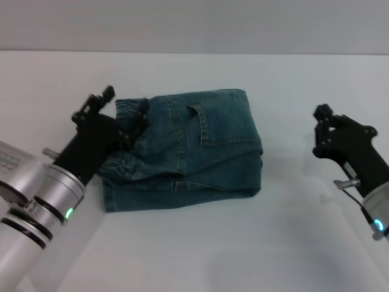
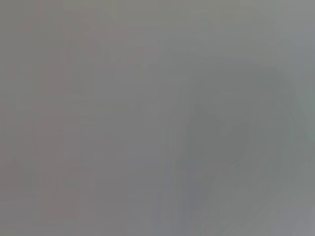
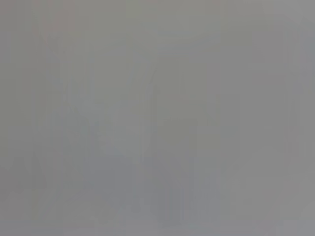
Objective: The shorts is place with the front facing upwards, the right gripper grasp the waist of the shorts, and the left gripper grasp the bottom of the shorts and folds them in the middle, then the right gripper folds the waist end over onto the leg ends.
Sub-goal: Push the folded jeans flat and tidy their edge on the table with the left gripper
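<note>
Blue-green denim shorts [image 1: 188, 152] lie folded into a compact, roughly rectangular bundle at the middle of the scene, a stitched pocket facing up on the top layer. The gathered elastic waist [image 1: 129, 111] sits at the bundle's far left corner. A rounded fold runs down the right side, and the lower layers jut out along the near edge.

Bare table [image 1: 194, 249] rings the folded shorts [image 1: 194, 152]; left pincer [image 1: 124, 112] crowds its waist [image 1: 124, 109].
</note>
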